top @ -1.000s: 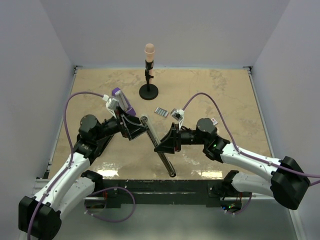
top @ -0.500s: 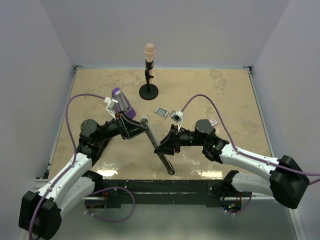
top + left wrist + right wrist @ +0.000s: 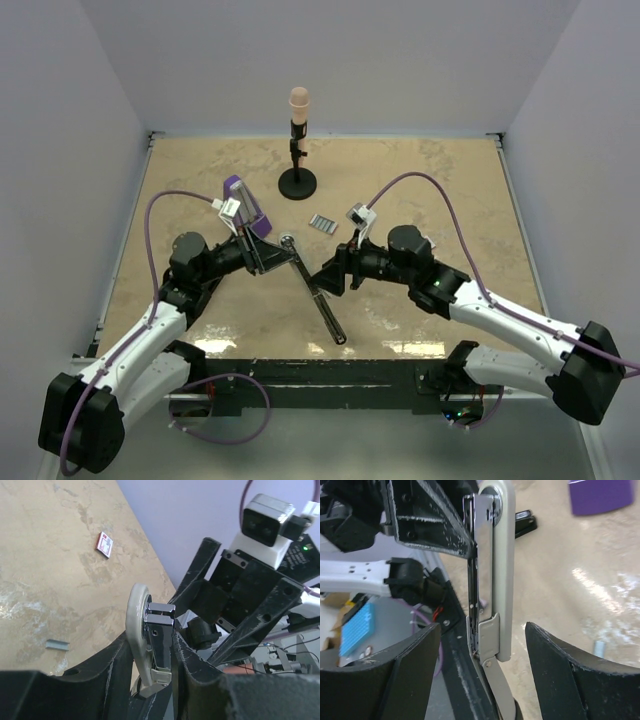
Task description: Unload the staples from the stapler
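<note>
Two grippers, one stapler (image 3: pixel 326 318). Its long axis runs diagonally from the left gripper (image 3: pixel 283 250), which pinches the far end, down toward the near edge of the table (image 3: pixel 450 190). It passes between the jaws of the right gripper (image 3: pixel 322 282), which are spread and not touching it. A second ago it was reversed: right clamped, left wide open. The staples (image 3: pixel 322 223) lie on the table just beyond both.
</note>
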Controlling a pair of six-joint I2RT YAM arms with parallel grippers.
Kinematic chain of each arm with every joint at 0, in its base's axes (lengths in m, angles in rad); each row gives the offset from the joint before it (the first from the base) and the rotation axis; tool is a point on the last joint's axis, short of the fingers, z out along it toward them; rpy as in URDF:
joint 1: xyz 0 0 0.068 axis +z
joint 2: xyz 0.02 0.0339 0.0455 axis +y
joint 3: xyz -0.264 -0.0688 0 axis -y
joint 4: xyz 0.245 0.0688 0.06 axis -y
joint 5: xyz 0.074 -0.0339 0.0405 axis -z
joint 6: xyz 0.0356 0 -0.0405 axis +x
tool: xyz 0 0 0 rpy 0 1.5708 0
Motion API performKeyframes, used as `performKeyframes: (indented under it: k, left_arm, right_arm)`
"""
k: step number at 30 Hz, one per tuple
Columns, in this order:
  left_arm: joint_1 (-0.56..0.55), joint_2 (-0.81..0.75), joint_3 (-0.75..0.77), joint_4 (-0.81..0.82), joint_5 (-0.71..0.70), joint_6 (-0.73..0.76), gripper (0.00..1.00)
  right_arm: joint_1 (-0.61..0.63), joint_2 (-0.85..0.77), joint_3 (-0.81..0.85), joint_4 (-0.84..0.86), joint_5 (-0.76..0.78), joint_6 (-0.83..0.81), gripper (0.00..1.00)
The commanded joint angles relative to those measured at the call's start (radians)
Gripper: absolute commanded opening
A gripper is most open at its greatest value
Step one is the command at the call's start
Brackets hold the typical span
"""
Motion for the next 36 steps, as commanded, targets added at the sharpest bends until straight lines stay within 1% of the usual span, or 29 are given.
performKeyframes:
  k: [1, 6, 11, 14, 18, 22, 24, 25, 26, 28, 31, 32, 36]
  left_arm:
    - [0.003, -0.006, 0.051, -0.013, -0.057, -0.015, 0.0]
    - [0.003, -0.002, 0.079, -0.097, -0.109, -0.015, 0.0]
    - [0.003, 0.015, 0.087, -0.127, -0.117, -0.021, 0.0]
    - [0.003, 0.018, 0.09, -0.133, -0.117, -0.028, 0.0]
    - [0.003, 0.018, 0.096, -0.153, -0.131, -0.031, 0.0]
    - [0.001, 0.029, 0.104, -0.162, -0.123, -0.035, 0.0]
    - [0.003, 0.034, 0.102, -0.159, -0.122, -0.048, 0.0]
    - [0.003, 0.032, 0.099, -0.154, -0.123, -0.051, 0.0]
    - [0.003, 0.035, 0.099, -0.153, -0.122, -0.055, 0.0]
    - [0.003, 0.037, 0.099, -0.15, -0.119, -0.06, 0.0]
    - [0.003, 0.041, 0.101, -0.142, -0.103, -0.071, 0.0]
    - [0.003, 0.046, 0.101, -0.138, -0.093, -0.074, 0.0]
    - [0.003, 0.05, 0.101, -0.124, -0.076, -0.074, 0.0]
  right_arm:
    - [0.004, -0.005, 0.079, -0.116, 0.137, -0.086, 0.72]
    - [0.077, 0.03, 0.141, -0.201, 0.274, -0.144, 0.69]
    - [0.174, 0.096, 0.181, -0.216, 0.362, -0.167, 0.68]
    - [0.188, 0.13, 0.19, -0.221, 0.398, -0.169, 0.65]
    - [0.199, 0.154, 0.193, -0.228, 0.437, -0.173, 0.57]
    - [0.212, 0.17, 0.198, -0.244, 0.483, -0.184, 0.55]
    - [0.215, 0.177, 0.196, -0.245, 0.494, -0.184, 0.52]
    - [0.216, 0.177, 0.193, -0.245, 0.497, -0.184, 0.5]
    - [0.217, 0.177, 0.191, -0.239, 0.497, -0.184, 0.45]
    - [0.22, 0.18, 0.188, -0.233, 0.497, -0.184, 0.4]
    - [0.22, 0.19, 0.182, -0.219, 0.501, -0.184, 0.28]
    - [0.222, 0.193, 0.181, -0.213, 0.503, -0.186, 0.19]
    - [0.222, 0.199, 0.173, -0.201, 0.518, -0.184, 0.0]
